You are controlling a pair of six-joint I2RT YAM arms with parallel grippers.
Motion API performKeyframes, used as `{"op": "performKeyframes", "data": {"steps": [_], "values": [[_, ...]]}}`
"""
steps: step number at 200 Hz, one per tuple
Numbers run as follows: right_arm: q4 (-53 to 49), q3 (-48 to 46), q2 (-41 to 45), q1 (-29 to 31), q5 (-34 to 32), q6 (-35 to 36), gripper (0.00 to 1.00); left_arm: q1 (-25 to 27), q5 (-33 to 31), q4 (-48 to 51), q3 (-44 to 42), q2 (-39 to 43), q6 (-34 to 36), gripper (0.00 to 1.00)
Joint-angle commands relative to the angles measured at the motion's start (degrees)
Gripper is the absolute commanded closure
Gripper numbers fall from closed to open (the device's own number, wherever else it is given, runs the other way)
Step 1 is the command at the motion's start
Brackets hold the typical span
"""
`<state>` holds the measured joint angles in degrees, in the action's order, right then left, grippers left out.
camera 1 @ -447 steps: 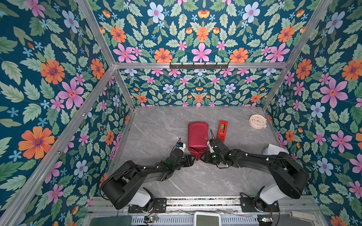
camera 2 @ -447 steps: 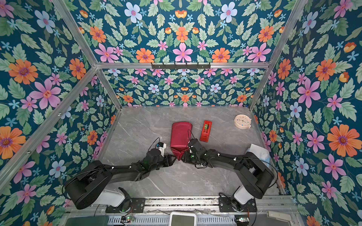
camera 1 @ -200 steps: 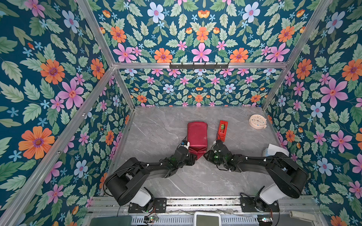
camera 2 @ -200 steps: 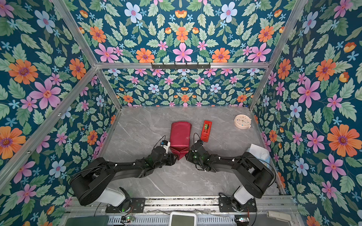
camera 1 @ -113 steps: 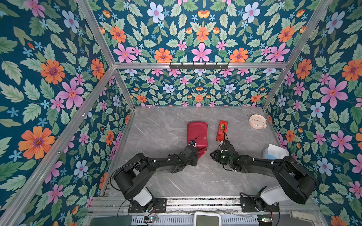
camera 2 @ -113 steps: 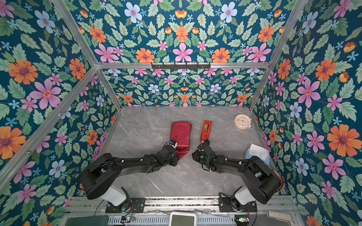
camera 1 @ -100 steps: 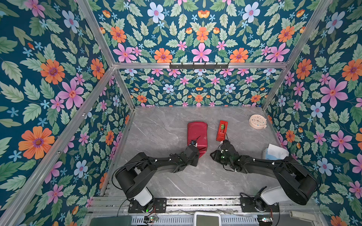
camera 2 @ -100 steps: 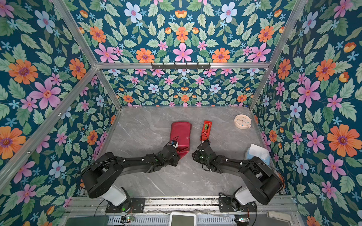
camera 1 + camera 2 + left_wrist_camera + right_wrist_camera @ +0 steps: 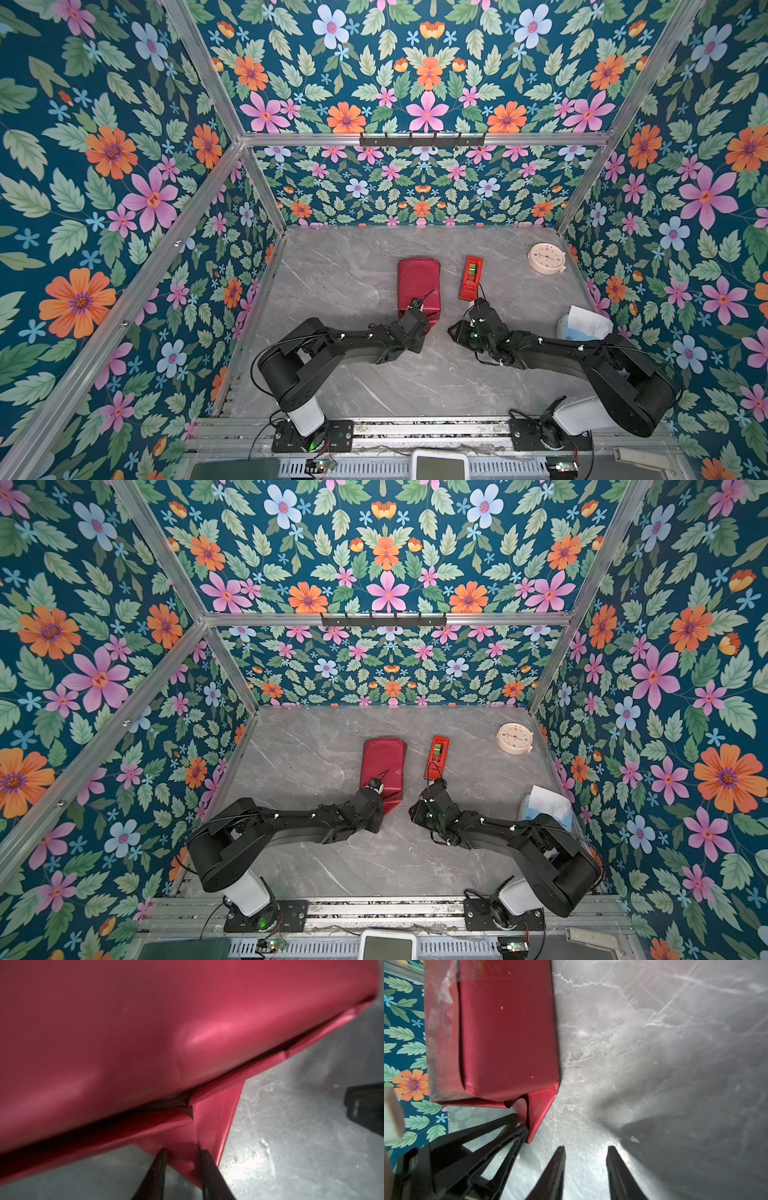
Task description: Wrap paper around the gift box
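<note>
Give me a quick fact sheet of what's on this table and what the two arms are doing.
parcel: paper, glossy red, wrapped into a box shape on the table; gift box itself hidden
loose end: pointed flap at the end nearest the arms
left gripper: straddles that flap; pinch unclear
right gripper: open, empty, over bare table
beside parcel: red tape dispenser
far corner: round clock

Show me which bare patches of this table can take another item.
Widest bare patch: table between the left wall, the back wall and the wrapped paper. Another lies between the left arm and right arm, toward the front rail. Crowded: the paper's near end, where the left gripper, right gripper and tape dispenser bunch. A clock sits back right.
</note>
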<state>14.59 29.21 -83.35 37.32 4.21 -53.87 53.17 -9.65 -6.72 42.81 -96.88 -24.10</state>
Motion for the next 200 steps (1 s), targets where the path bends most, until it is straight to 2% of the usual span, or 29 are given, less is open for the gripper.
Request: {"op": "performKeyframes", "data": {"steps": [1,76,151,200], "values": [[0.62,0.31,-0.30,0.03,0.58,0.62,0.64,0.48,0.34,2.33,0.34,-0.59,0.11,0.72],[2.52,0.51,-2.40,0.37,3.22,-0.44,0.64,1.32,0.24,2.40,1.71,-1.64,0.06,0.86],[5.76,2.84,-6.38,3.74,3.63,-2.48,0.64,1.50,1.22,1.89,2.73,-0.35,-0.86,1.00],[8.85,3.40,-9.82,5.88,2.97,-4.13,0.69,1.49,2.10,1.89,2.87,0.89,-1.39,1.00]]}}
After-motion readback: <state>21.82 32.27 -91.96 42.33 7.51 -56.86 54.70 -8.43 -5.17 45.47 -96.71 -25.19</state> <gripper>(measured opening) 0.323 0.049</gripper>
